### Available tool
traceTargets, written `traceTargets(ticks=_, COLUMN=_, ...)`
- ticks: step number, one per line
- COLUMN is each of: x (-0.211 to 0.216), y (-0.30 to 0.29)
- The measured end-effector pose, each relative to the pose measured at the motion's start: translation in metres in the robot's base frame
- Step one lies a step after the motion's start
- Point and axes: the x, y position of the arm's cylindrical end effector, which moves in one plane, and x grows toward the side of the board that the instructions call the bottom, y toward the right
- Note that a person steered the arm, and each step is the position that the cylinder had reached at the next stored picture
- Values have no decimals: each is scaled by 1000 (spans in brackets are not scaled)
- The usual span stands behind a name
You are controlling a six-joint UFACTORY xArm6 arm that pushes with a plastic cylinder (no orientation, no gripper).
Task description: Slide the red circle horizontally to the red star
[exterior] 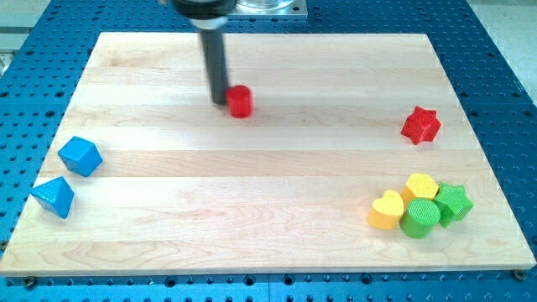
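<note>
Wooden board (277, 180): my tip (220, 102) touches red circle (241, 101) from view's left, holding nothing.

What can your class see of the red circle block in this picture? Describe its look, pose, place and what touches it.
The red circle is a small, plain red cylinder that looks like painted wood or plastic. It stands upright on its flat end on the pale wooden board, in the upper middle of the view. My tip sits right against its left side. The red star lies far off to the view's right, slightly lower. No other block is near it.
</note>
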Motion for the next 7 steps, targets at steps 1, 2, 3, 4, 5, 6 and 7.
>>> traceTargets(ticks=1, x=21, y=50)
traceTargets(ticks=2, x=22, y=30)
traceTargets(ticks=3, x=36, y=79)
traceTargets(ticks=4, x=48, y=104)
traceTargets(ticks=5, x=50, y=60)
traceTargets(ticks=6, x=69, y=85)
traceTargets(ticks=7, x=82, y=110)
